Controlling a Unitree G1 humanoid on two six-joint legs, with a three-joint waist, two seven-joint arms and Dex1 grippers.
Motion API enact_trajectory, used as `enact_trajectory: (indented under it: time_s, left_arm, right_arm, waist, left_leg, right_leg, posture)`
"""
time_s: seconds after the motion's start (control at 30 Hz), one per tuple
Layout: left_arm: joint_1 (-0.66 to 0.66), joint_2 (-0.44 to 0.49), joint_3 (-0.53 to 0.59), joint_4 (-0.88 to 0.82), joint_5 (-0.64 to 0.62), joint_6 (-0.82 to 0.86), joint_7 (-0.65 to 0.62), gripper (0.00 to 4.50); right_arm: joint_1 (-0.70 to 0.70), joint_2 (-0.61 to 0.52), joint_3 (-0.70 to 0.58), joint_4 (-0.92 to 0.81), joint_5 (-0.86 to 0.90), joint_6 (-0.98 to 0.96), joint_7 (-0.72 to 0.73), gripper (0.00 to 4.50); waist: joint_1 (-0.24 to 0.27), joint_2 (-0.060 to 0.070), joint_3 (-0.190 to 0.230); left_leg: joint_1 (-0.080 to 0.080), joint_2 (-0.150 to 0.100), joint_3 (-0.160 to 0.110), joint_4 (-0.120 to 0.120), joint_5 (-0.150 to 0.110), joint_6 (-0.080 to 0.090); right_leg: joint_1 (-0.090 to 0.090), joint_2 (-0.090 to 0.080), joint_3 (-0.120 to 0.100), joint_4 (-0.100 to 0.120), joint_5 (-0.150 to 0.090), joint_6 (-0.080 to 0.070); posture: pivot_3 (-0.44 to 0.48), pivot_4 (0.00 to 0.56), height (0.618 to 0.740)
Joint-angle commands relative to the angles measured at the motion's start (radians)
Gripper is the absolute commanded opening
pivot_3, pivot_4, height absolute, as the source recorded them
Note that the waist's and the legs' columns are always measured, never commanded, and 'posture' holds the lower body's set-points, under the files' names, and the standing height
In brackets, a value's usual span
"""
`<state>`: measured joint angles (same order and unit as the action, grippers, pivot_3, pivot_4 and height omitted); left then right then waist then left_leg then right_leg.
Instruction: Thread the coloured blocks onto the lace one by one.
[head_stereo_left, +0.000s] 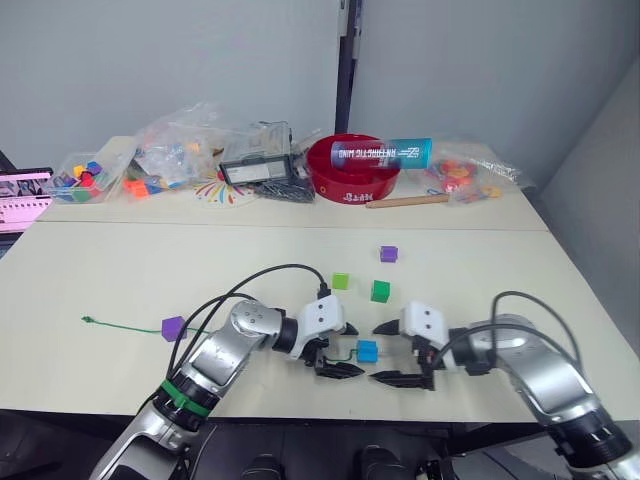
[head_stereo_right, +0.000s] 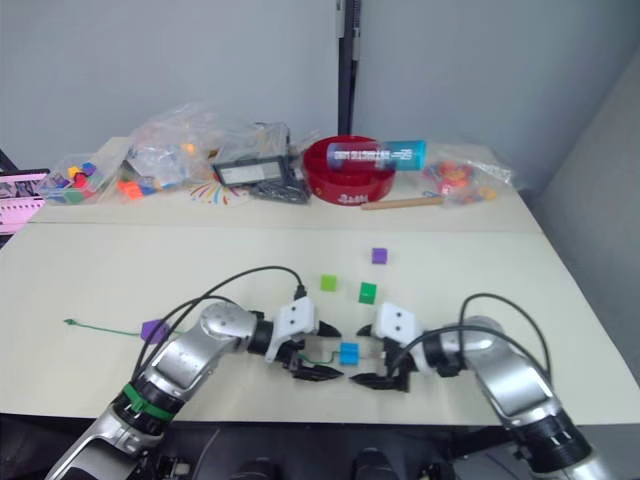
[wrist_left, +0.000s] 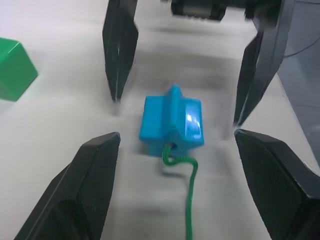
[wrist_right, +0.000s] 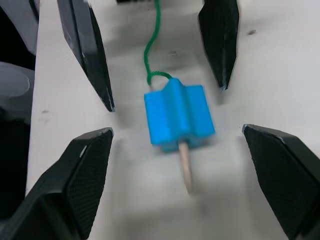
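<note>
A sky blue block (head_stereo_left: 367, 350) lies on the table near the front edge, between my two grippers. The green lace (wrist_right: 152, 40) passes through it, and the pale stiff tip (wrist_right: 186, 170) sticks out on the right gripper's side. Left gripper (head_stereo_left: 347, 350) is open, its fingers either side of the block without touching it. Right gripper (head_stereo_left: 378, 354) faces it, also open and apart from the block. Far left, the lace (head_stereo_left: 120, 323) runs to a purple block (head_stereo_left: 173, 327). A light green block (head_stereo_left: 341, 281), a darker green block (head_stereo_left: 380, 291) and a second purple block (head_stereo_left: 389, 254) lie loose behind.
Along the back stand a red bowl (head_stereo_left: 355, 170) with a blue tube across it, clear bags of toy pieces (head_stereo_left: 180, 150), a wooden stick (head_stereo_left: 405, 201) and a small tub of pieces (head_stereo_left: 82, 178). The table's front edge (head_stereo_left: 300, 410) is just in front of the grippers.
</note>
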<state>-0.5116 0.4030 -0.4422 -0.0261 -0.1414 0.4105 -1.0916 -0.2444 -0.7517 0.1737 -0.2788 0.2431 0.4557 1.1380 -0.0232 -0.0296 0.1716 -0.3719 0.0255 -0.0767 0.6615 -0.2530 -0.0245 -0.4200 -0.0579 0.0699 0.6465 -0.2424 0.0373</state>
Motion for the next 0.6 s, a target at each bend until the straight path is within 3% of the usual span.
enact_trajectory:
  time_s: [0.03,0.3,0.53,0.6]
  left_arm:
    - [-0.024,-0.033,-0.016,0.039,0.018,-0.054,0.008,3.85]
    - [-0.031,-0.063,-0.028,0.099,0.04,-0.11,0.006,3.85]
    - [-0.032,-0.065,-0.029,0.112,0.043,-0.129,-0.001,1.65]
    - [-0.03,-0.062,-0.029,0.109,0.042,-0.129,-0.004,1.37]
  right_arm:
    - [0.046,-0.022,-0.042,-0.027,0.027,-0.028,0.0,4.49]
    - [0.064,-0.007,-0.027,-0.012,0.009,-0.064,-0.037,4.49]
    - [0.048,0.002,-0.004,0.018,-0.013,-0.09,-0.049,4.5]
    - [0.044,0.002,-0.002,0.021,-0.014,-0.092,-0.049,4.5]
  waist:
    - [0.0,0.0,0.0]
    - [-0.003,0.0,0.0]
    - [-0.001,0.0,0.0]
    - [-0.001,0.0,0.0]
  left_leg:
    - [0.0,0.0,0.0,0.0,0.0,0.0]
    - [0.0,0.0,0.0,0.0,0.0,0.0]
    - [0.0,0.0,0.0,0.0,0.0,0.0]
    - [0.0,0.0,0.0,0.0,0.0,0.0]
  right_leg:
    - [0.0,0.0,0.0,0.0,0.0,0.0]
    - [0.0,0.0,0.0,0.0,0.0,0.0]
    - [0.0,0.0,0.0,0.0,0.0,0.0]
    - [0.0,0.0,0.0,0.0,0.0,0.0]
  posture:
    - [0.0,0.15,0.731]
    - [0.0,0.15,0.731]
    - [0.0,0.15,0.731]
    - [0.0,0.15,0.731]
